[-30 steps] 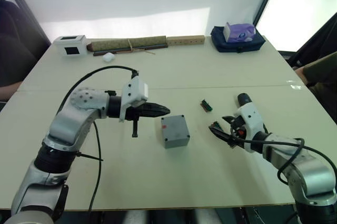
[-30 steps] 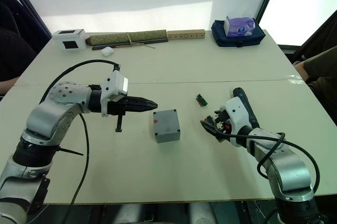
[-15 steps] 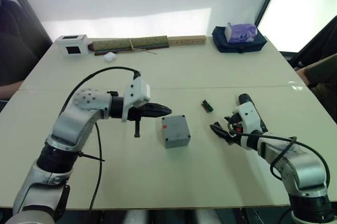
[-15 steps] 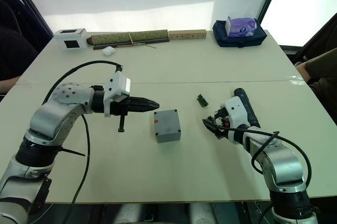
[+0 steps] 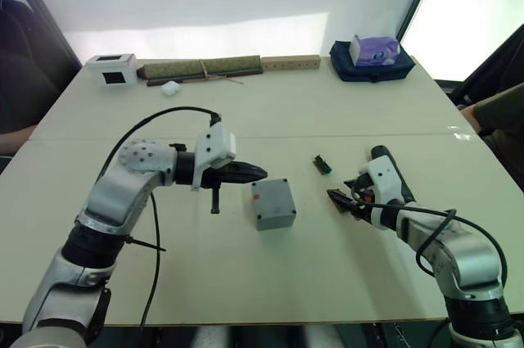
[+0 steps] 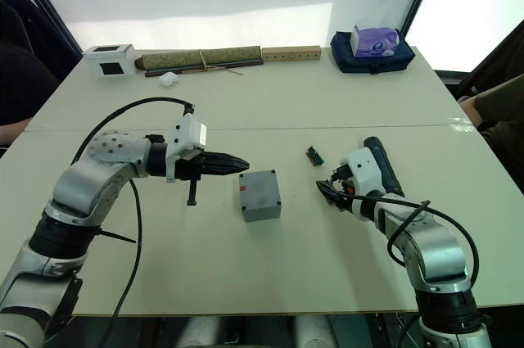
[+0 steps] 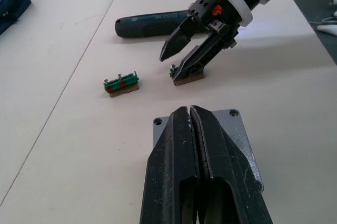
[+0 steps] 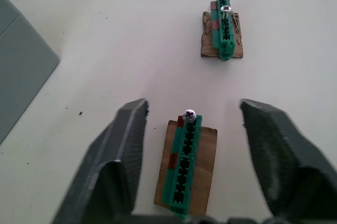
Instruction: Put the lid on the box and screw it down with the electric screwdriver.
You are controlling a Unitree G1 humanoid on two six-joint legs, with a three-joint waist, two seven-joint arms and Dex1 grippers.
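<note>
Table — pale, w/ a seam across its middle. Far edge, left to right: white box w/ black window, small white lump, long green roll, wooden strip w/ holes, purple tissue box on a dark blue bag. Mid-table — two green connector blocks on brown pads, one bearing two screws, the other one.

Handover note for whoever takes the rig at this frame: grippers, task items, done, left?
Left gripper: shut, empty, hovering beside the box.
Right gripper: open, jaws astride a green screw holder holding one screw; a second holder with two screws lies beyond.
Electric screwdriver: lying on the table by the right arm.
Lid: appears seated on the box; screws not clearly visible in its corner holes.
Left: screw it down.
</note>
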